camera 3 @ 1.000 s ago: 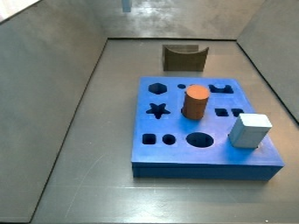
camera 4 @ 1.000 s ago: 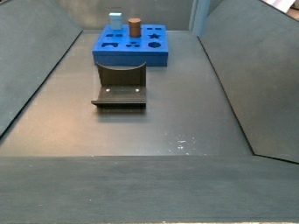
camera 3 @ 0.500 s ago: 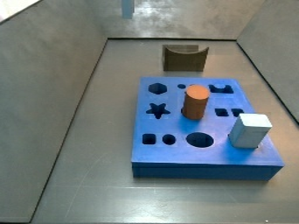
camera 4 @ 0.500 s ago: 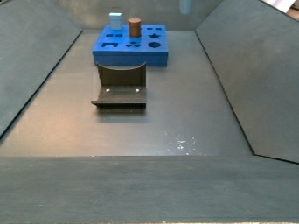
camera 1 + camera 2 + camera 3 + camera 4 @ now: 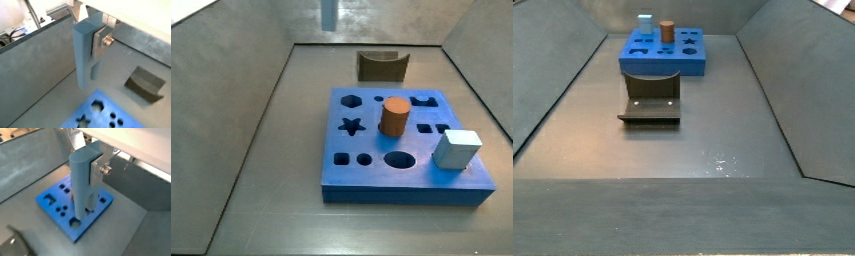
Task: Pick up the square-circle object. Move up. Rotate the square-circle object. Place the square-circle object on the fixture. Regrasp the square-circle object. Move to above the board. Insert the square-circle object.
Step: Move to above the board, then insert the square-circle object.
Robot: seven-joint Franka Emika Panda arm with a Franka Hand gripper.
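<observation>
My gripper (image 5: 91, 42) (image 5: 87, 169) is shut on the square-circle object (image 5: 85, 55) (image 5: 84, 185), a slim pale blue-grey peg that hangs upright from the silver fingers (image 5: 101, 43). It is held high above the floor. In a side view only the peg's lower end (image 5: 329, 12) shows at the top edge. The blue board (image 5: 352, 150) (image 5: 647, 62) (image 5: 52, 203) (image 5: 100, 116) lies far below. The dark fixture (image 5: 381, 66) (image 5: 651, 105) (image 5: 145, 83) stands bare on the floor next to the board.
An orange cylinder (image 5: 394, 116) (image 5: 667, 30) and a stout pale cube (image 5: 456, 149) (image 5: 644, 22) stand in the board. Sloping grey walls (image 5: 231, 90) enclose the floor on all sides.
In one side view the peg's end has shifted right and shows more at the top edge. In the other, the peg's end at the top edge has left the frame.
</observation>
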